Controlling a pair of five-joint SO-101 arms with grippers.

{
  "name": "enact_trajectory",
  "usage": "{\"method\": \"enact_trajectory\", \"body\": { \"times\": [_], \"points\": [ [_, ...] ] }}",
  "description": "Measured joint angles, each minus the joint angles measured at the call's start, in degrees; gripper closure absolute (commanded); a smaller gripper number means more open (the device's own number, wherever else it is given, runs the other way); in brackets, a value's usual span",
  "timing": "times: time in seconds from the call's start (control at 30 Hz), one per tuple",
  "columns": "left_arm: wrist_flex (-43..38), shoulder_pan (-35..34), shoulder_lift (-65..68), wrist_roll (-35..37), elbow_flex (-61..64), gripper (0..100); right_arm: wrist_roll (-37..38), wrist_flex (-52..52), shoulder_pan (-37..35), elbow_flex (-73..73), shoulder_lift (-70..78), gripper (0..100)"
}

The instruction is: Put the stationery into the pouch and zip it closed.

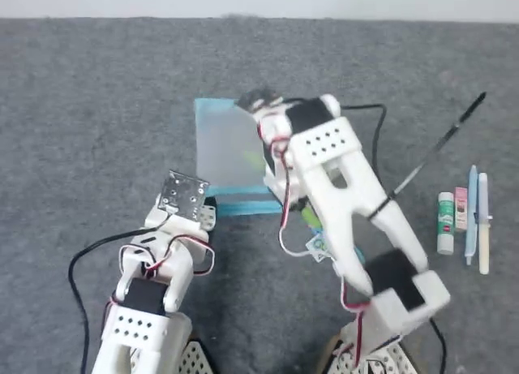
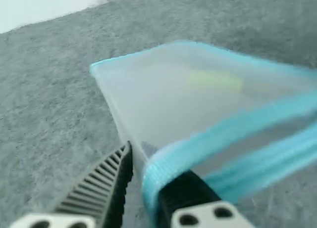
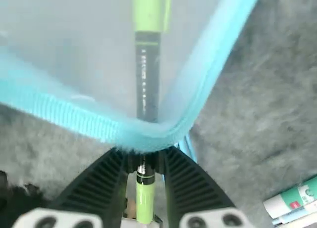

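Pouch (image 1: pixel 227 151) on the table (image 1: pixel 81 106), pen (image 3: pixel 147 89) half inside.
The right arm (image 1: pixel 349 187) hides the pouch's 3 o'clock edge; the right claw (image 3: pixel 143 163) grips the pen, tip blurred behind the wall; the left claw (image 2: pixel 141 163) pinches the 7 o'clock corner; spare stationery (image 1: pixel 462 220) lies at 3 o'clock.

Bare mat (image 1: pixel 97 106) left of and beyond the pouch (image 1: pixel 227 151); right arm (image 1: pixel 340 175) over its right edge.

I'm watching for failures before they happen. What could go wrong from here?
The left gripper pinches the pouch just at its blue edge, so the pen's push could tug it free. The right gripper sits against the opening with the pen only partly inside. Released now, it might slide back out or block the zip.
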Motion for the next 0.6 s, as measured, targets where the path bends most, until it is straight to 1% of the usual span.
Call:
{"method": "enact_trajectory", "body": {
  "times": [0.1, 0.17, 0.6],
  "points": [
    [0.0, 0.4, 0.0, -1.1, 0.6, 99, -0.6, 1.0, 0.4, -6.1, 4.0, 87.0],
    [0.0, 0.4, 0.0, -1.2, 0.6, 99, -0.6, 1.0, 0.4, -7.8, 4.9, 82.8],
    [0.0, 0.4, 0.0, -1.2, 0.6, 99, -0.1, 1.0, -1.6, -9.2, 4.6, 82.8]
  ]
}}
